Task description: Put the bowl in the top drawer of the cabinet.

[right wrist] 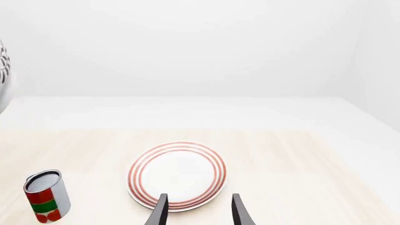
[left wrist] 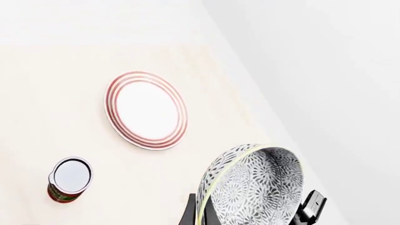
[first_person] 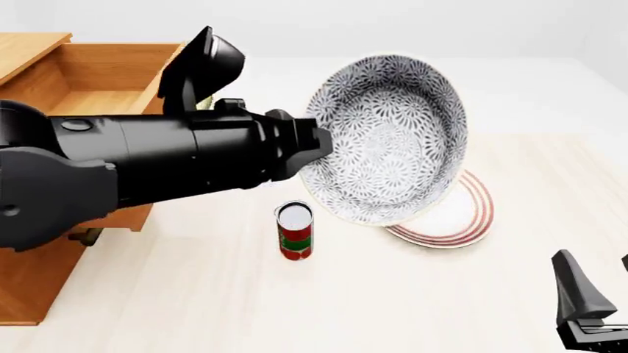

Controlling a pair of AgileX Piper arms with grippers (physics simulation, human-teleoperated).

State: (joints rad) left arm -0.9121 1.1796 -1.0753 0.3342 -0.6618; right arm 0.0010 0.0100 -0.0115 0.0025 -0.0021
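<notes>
The bowl (first_person: 387,140), white with a dense dark floral pattern, hangs tilted on edge above the table, its inside facing the front camera. My left gripper (first_person: 316,147) is shut on the bowl's rim; in the left wrist view its dark fingers (left wrist: 312,206) flank the bowl (left wrist: 256,183). The orange-brown cabinet (first_person: 29,283) stands at the left, and its top drawer (first_person: 108,55) is pulled open, to the left of the bowl and behind my left arm. My right gripper (right wrist: 198,213) is open and holds nothing, low at the front right (first_person: 601,283). A sliver of the bowl (right wrist: 3,75) shows in the right wrist view.
A flat white plate with red rings (first_person: 457,217) lies on the table below and behind the bowl, just ahead of my right gripper (right wrist: 178,173). A red and green can (first_person: 294,230) stands upright near the table's middle, left of the plate.
</notes>
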